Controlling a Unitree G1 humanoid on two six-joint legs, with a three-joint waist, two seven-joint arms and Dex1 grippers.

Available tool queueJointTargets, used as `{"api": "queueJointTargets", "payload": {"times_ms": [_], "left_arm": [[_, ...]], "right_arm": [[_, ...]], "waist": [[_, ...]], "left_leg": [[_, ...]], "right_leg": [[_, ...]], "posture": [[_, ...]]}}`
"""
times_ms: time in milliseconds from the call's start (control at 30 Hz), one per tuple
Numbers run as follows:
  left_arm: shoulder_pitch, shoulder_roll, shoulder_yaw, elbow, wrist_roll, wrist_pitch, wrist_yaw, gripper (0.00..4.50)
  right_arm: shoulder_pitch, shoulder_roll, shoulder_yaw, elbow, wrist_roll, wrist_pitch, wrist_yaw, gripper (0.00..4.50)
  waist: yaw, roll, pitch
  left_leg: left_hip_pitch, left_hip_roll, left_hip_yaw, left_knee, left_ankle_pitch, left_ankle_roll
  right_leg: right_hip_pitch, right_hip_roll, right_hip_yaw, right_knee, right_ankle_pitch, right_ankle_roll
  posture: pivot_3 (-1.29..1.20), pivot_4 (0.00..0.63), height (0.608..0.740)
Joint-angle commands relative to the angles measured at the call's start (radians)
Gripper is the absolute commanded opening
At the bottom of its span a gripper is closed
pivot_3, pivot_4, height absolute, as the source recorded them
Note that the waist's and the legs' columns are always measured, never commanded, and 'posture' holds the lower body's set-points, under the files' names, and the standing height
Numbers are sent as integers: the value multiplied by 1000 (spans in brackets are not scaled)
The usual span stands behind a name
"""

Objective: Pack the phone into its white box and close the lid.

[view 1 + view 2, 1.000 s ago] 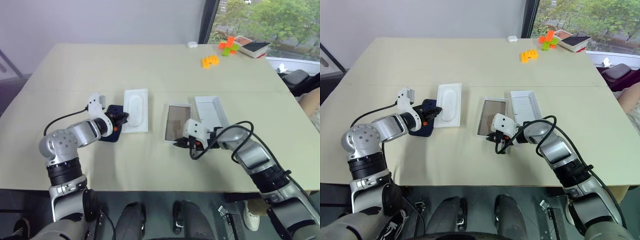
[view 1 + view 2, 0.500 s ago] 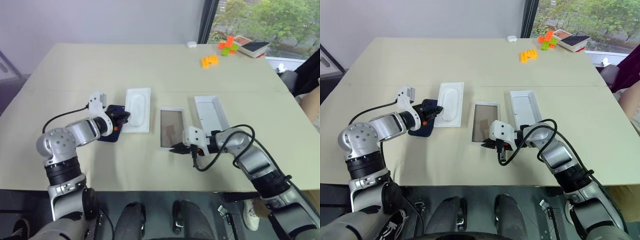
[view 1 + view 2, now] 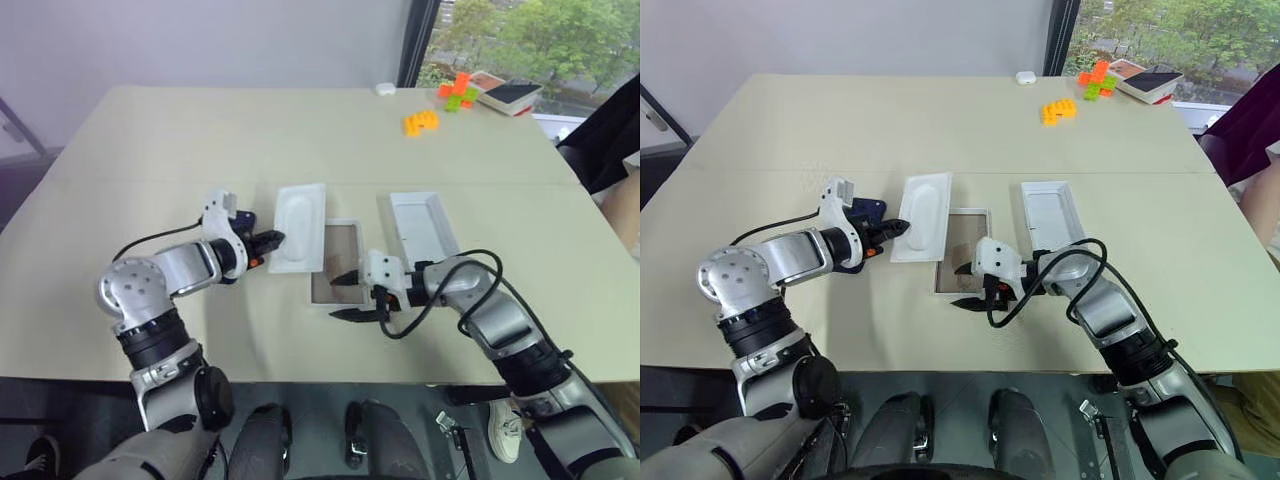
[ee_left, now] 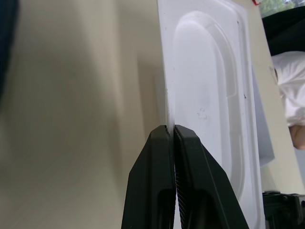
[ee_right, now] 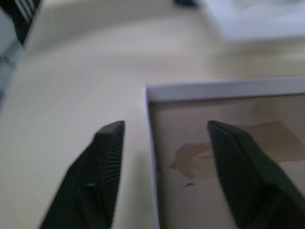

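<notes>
Beside the white box (image 3: 333, 274) — right hand (image 3: 345, 296) open, left hand (image 3: 277, 240) pinching the insert (image 3: 299, 226).

A pale beige table (image 3: 150, 150) carried everything. Near its front edge, about the middle, the white box (image 3: 335, 275) lay open side up, its tan floor showing. Just to its right lay the lid (image 3: 420, 225), white inside upward, apart from the box. To the left of the box a flat white insert (image 3: 300, 227) with an oval recess overlapped the box's far left corner; whether it rested flat on the table could not be told. Left of the insert, the phone (image 3: 865, 212) showed as a dark patch on the table. At the far right corner lay orange blocks (image 3: 420, 122), more orange and green blocks (image 3: 457, 92), a flat dark-topped thing (image 3: 510, 96) and a small white object (image 3: 385, 89).
</notes>
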Motion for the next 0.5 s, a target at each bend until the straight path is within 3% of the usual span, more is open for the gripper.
{"api": "queueJointTargets", "payload": {"times_ms": [33, 200, 500], "left_arm": [[-18, -42, 15, -44, -5, 8, 37, 0], [-14, -92, -1, -50, -4, 8, 70, 0], [33, -121, -85, -17, -44, 8, 116, 0]], "right_arm": [[-34, -66, -121, -5, 97, 22, 60, 2804], [-34, -114, -149, 86, 64, -56, 76, 2804], [-55, -91, -147, 132, 46, -107, 32, 2804]], "waist": [[0, 0, 0], [-3, -1, 0], [-1, -1, 0]], "left_leg": [[0, 0, 0, 0, 0, 0], [0, -2, 0, -1, -1, 1], [0, -1, 0, -1, 0, 1]], "right_leg": [[0, 0, 0, 0, 0, 0], [0, 1, 0, -1, 0, 0], [0, 0, 0, -1, 0, 0]], "posture": [[0, 150, 740], [0, 150, 740], [0, 150, 740]]}}
